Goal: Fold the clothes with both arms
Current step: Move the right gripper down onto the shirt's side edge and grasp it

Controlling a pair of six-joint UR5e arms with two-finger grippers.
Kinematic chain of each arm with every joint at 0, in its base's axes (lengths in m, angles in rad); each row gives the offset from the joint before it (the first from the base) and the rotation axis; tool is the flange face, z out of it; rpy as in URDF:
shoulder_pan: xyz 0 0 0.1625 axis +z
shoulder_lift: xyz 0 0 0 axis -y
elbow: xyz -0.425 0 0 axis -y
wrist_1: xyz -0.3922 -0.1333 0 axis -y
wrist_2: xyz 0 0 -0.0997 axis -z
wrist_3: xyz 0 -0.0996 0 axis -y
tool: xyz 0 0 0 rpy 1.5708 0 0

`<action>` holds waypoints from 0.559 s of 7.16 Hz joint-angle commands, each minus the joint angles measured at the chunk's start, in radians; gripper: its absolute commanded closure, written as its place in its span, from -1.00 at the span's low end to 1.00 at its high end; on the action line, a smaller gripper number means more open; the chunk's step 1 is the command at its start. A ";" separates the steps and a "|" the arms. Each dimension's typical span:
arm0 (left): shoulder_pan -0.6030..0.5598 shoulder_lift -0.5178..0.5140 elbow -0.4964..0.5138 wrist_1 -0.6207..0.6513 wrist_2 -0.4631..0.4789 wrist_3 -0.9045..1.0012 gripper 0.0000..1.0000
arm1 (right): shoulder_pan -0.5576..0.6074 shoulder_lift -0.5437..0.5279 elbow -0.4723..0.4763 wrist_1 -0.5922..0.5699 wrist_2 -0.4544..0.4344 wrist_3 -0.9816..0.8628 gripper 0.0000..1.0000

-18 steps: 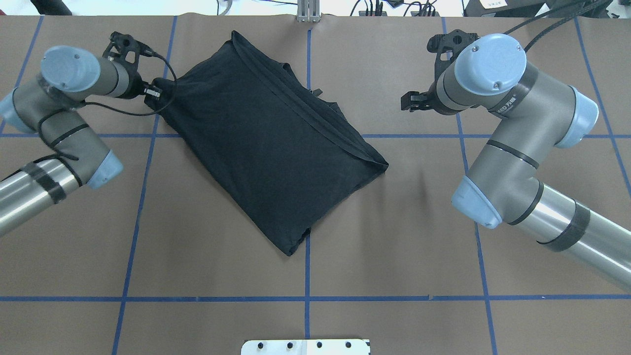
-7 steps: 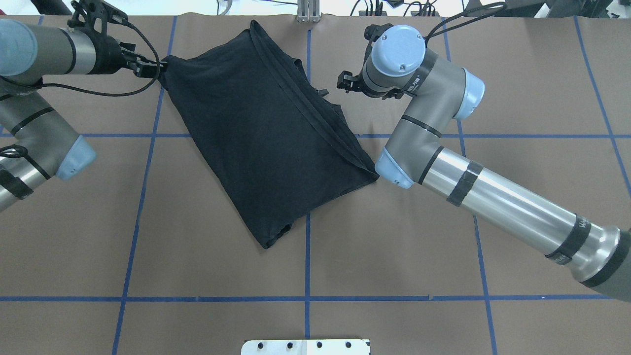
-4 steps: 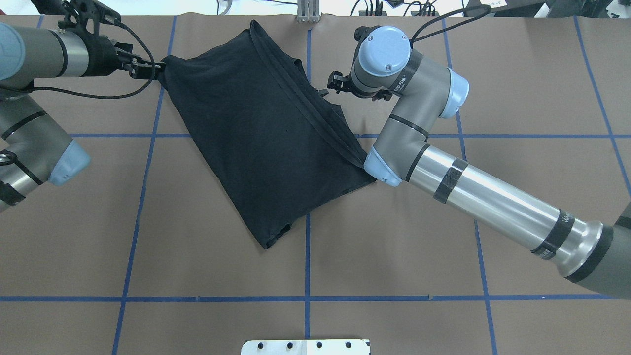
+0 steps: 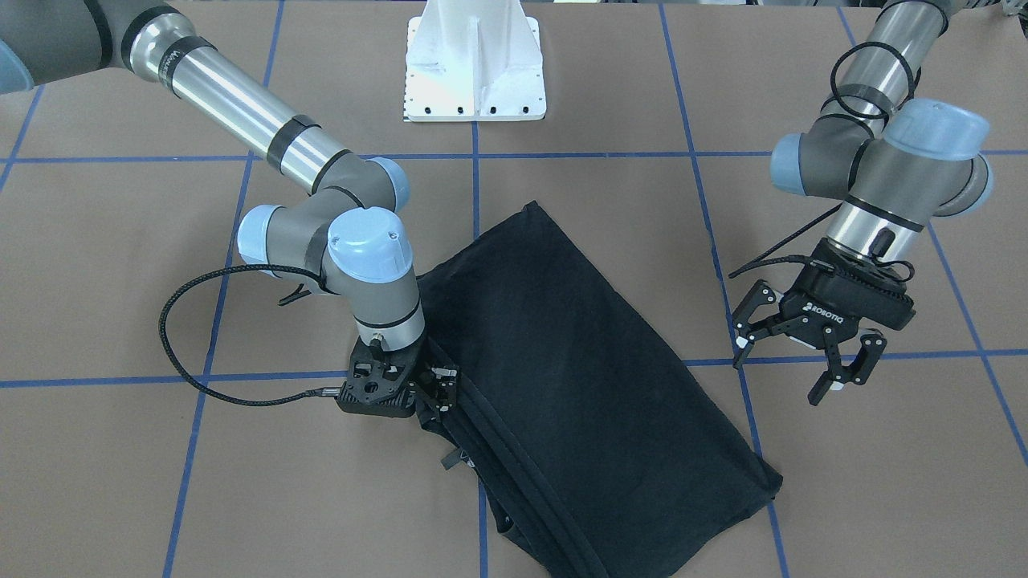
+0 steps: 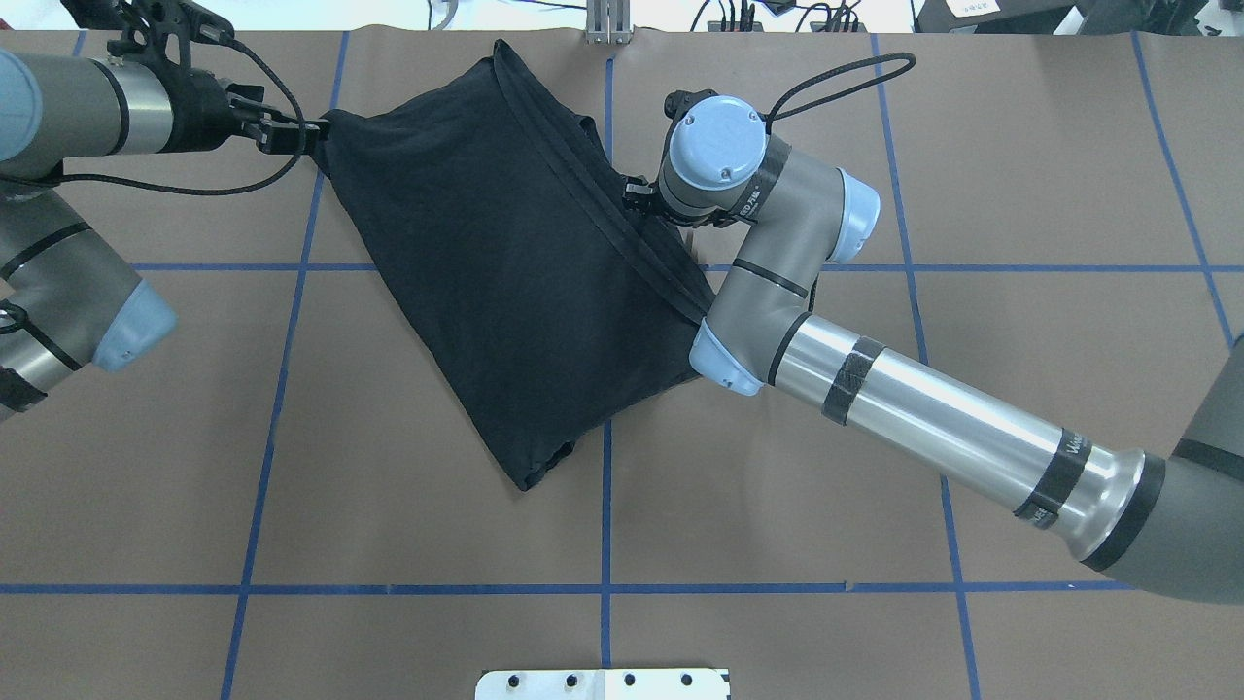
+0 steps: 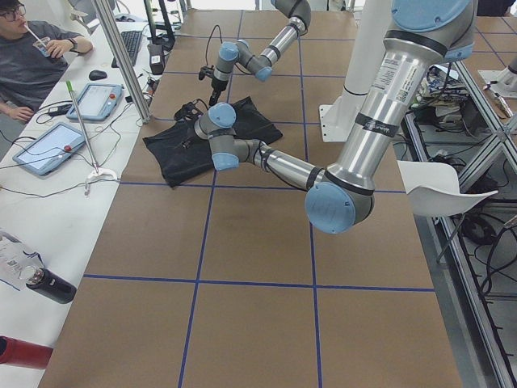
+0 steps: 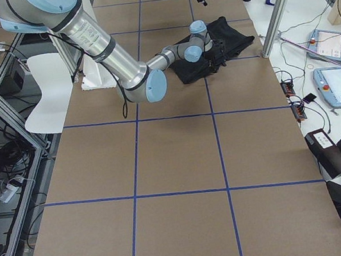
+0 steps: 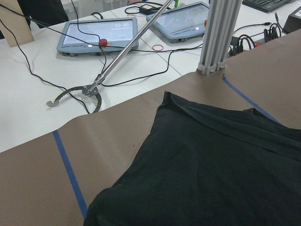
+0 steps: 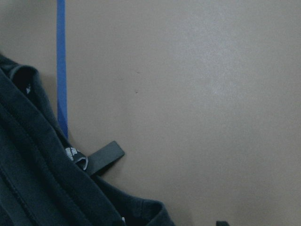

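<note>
Item one, left gripper (image 4: 787, 365): I log it released, fingers spread wide and holding nothing, hanging above the table (image 4: 161, 265) near the far left corner of the T-shirt (image 4: 578, 377); white lettering on its housing reads ROBOTIQ. Item two, right gripper (image 4: 440, 389): down at the shirt's right edge, on the layered hems; I cannot tell whether it is clenched or slack, as its fingertips are lost against the black cloth. Item three, small black tab (image 9: 106, 157): pokes out from under the hem in the right wrist view, a pale tag beside it, print too small to read. Item four, the T-shirt: folded, plain black face up, lying slantwise on the far middle of the table between the two grippers. Item five, left arm (image 4: 883, 177) and right arm (image 4: 241, 108): lettering on the right forearm band unreadable. Item six, table: brown paper, blue tape grid (image 4: 474, 241), white pedestal base (image 4: 474, 72) at the robot's side.
</note>
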 commanded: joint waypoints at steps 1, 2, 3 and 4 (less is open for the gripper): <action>0.000 0.001 -0.001 0.000 0.000 0.000 -1.00 | -0.025 0.002 -0.002 -0.001 -0.022 0.000 -0.31; 0.000 0.003 -0.001 0.000 0.000 0.000 -1.00 | -0.033 0.002 -0.002 -0.001 -0.031 0.000 -0.11; 0.000 0.003 -0.001 0.000 0.000 -0.002 -1.00 | -0.034 0.002 -0.001 -0.003 -0.031 0.000 0.36; 0.000 0.004 -0.001 0.000 0.000 0.000 -1.00 | -0.033 0.002 0.002 -0.004 -0.030 -0.003 0.89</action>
